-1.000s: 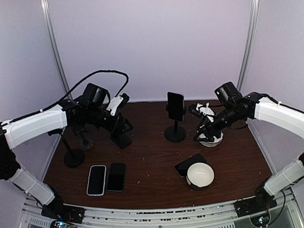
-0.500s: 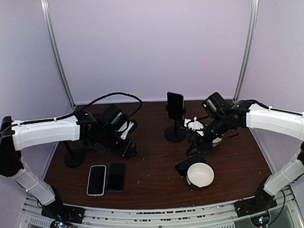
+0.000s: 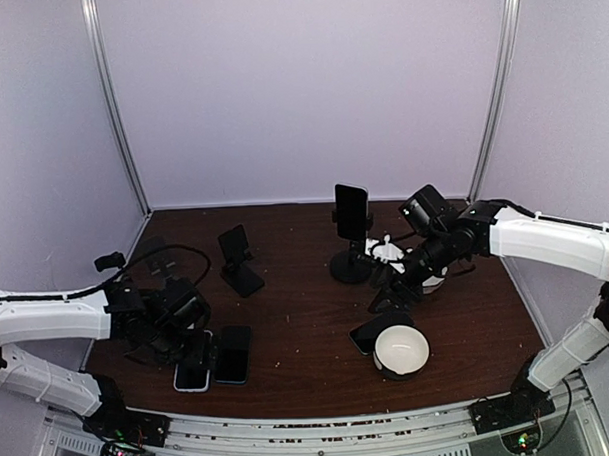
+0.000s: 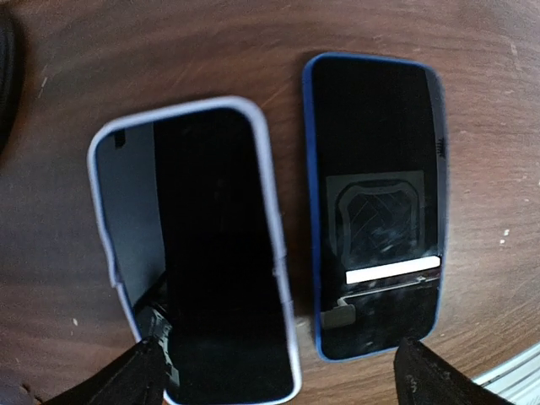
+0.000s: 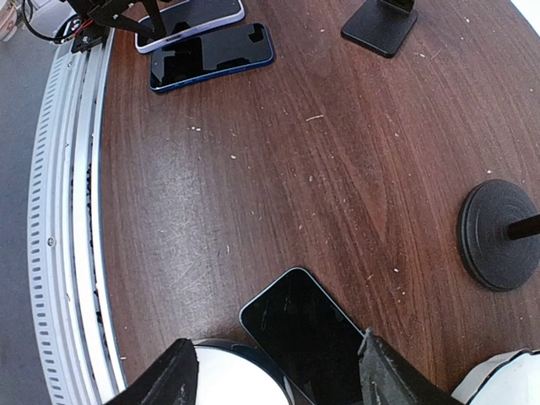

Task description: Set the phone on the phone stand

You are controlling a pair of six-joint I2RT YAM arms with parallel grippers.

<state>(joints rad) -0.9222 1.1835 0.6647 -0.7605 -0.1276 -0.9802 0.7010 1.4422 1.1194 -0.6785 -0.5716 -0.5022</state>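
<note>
Four phones: pale-cased phone [image 4: 202, 253] and blue-cased phone [image 4: 375, 211] side by side at bench front-left, third phone [image 5: 308, 333] front-right, fourth phone [image 3: 351, 211] on pole stand [image 3: 351, 261] mid-back, one empty folding stand [image 3: 238, 262], left end effector [image 4: 280, 375] wide over the pair, right end effector [image 5: 280, 371] parted over third phone, both empty, case colours clear only in wrist views

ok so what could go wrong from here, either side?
Left tool is open over the white-cased phone and blue-cased phone, lying side by side; its fingers look to straddle the white-cased one, so closing may pinch or shove it.
Right tool hangs above the black phone, which abuts the white round object; a grasp could knock that.
</note>
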